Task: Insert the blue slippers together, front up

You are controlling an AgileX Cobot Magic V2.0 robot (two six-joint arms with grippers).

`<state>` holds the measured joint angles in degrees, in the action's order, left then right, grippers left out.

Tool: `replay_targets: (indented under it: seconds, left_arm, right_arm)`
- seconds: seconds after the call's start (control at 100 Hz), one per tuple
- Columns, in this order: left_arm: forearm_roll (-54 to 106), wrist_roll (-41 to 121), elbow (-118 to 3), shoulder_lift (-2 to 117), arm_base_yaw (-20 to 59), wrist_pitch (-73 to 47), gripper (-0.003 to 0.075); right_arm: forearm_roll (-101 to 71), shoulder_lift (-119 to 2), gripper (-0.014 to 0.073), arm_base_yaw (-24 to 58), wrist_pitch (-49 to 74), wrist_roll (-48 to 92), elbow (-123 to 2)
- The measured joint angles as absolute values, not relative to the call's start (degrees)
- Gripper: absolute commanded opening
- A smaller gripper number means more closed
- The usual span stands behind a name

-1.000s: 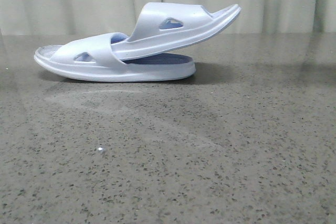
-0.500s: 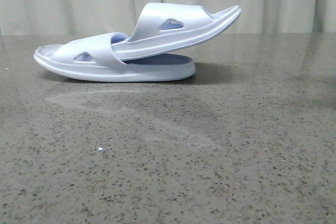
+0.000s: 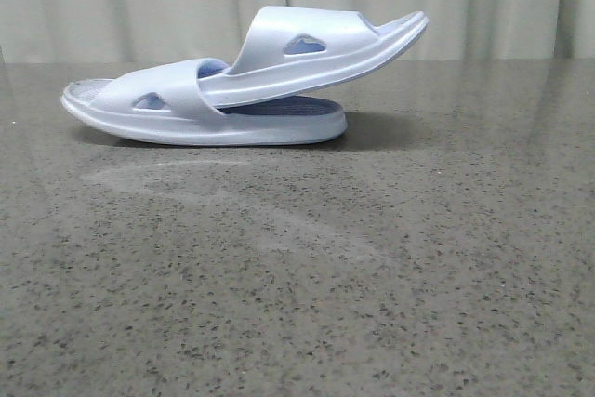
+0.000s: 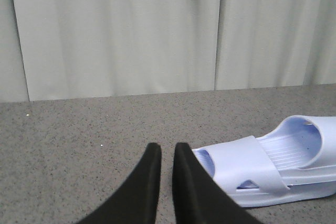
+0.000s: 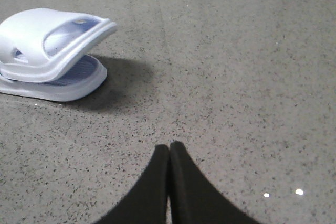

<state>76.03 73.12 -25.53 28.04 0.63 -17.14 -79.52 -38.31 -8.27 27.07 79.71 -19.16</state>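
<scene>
Nothing about the blue slippers [image 3: 237,76] has shifted across the last second as far as I can see from the front view; only a small bright speck on the table [image 3: 372,276] near the front has gone from sight.

I see one slipper lying flat on its sole near the far edge of the table, towards the left, and the other pushed under its strap, the free end tilted upward to the right and off the surface. From the right wrist view the pair [image 5: 50,51] sits well apart from my right gripper [image 5: 169,148], whose jaws are pressed together on nothing. My left gripper [image 4: 167,150] hangs just beside the strap end of the flat slipper [image 4: 273,169], its jaws nearly together with a thin gap between them, also holding nothing. Neither arm shows in the front view.

I judge the insertion step done, or very nearly so, with both arms pulled clear. The next move, if any, calls only for checking that the upper slipper is seated firmly under the strap and will not slide out; otherwise I would leave the pair alone and keep the arms parked.

I can read no brand, label or writing on the slippers or anywhere else.
</scene>
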Motion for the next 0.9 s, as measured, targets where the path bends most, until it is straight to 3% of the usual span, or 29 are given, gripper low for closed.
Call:
replay_targets:
  seconds: [0.21, 0.9]
  left_arm:
    - [77.5, 73.6, -20.6, 22.5, 0.6, -15.6, 0.0015]
    - [78.9, 73.7, -20.4, 22.1, 0.6, -14.3, 0.0015]
  right_arm:
    - [-82.1, -37.5, -0.0089, -8.3, 26.0, 80.0, -17.9]
    - [-82.7, -37.5, -0.0089, -8.3, 26.0, 80.1, -17.9]
